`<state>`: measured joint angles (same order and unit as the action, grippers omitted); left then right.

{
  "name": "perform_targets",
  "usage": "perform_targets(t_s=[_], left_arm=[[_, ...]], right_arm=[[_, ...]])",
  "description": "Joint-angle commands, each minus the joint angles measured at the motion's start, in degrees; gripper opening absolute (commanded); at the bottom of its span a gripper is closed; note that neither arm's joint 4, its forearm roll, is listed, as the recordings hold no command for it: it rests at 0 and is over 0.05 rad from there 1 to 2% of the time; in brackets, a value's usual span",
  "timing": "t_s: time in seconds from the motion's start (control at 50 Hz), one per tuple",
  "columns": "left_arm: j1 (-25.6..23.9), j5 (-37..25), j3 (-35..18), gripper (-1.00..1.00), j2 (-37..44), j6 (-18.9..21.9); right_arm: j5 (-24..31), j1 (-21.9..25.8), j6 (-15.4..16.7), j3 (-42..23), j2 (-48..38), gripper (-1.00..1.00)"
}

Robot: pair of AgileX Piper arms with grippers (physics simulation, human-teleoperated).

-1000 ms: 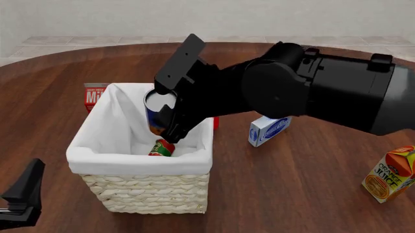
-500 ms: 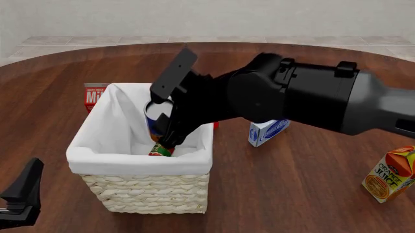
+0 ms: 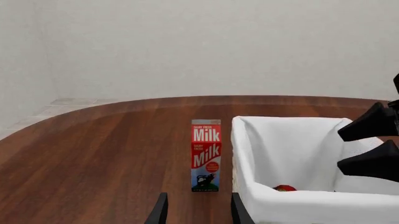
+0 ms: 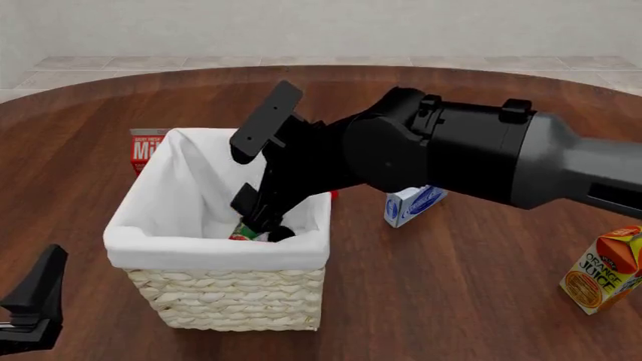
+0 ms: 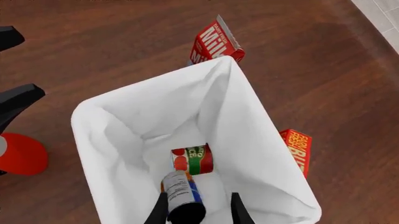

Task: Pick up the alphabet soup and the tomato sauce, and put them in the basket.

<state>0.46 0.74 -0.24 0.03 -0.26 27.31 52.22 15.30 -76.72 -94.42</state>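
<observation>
While the right arm reaches down into the basket (image 4: 216,248), its right gripper (image 4: 263,220) sits low inside the white cloth liner, and the right wrist view shows the alphabet soup (image 5: 182,196) lying between the two fingers (image 5: 238,211); whether the fingers grip the can or merely flank it cannot be told from these views. Just beyond that can, on the liner's floor, the tomato sauce (image 5: 193,159) lies on its side, its red, green and white label facing up, and a sliver of it also shows in the front view beside the gripper tips. At the near left edge of the table, the left gripper (image 3: 195,210) hangs with its fingers spread and nothing between them. A milk carton (image 3: 206,155) stands upright just beside the basket's left wall. Behind the basket's far right corner a red box (image 5: 298,149) peeks out, mostly hidden in the front view. To the right of the basket a small blue-and-white box (image 4: 413,202) rests on the wooden table (image 4: 452,301), and an orange juice carton (image 4: 604,269) stands tilted near the right edge.
</observation>
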Motion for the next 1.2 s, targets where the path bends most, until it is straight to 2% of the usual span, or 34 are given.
perform_targets(t_s=[0.02, 0.54, 1.2], left_arm=[[0.0, 0.0, 0.0, 1.00, 0.0, 0.0], [0.0, 0.0, 0.0, 1.00, 0.0, 0.0], [0.0, 0.0, 0.0, 1.00, 0.0, 0.0]], right_arm=[[0.0, 0.2, -0.4, 0.0, 0.0, 1.00], [0.1, 0.7, -0.9, 0.6, 1.4, 1.00], [3.5, 1.0, -0.5, -3.4, 5.3, 1.00]])
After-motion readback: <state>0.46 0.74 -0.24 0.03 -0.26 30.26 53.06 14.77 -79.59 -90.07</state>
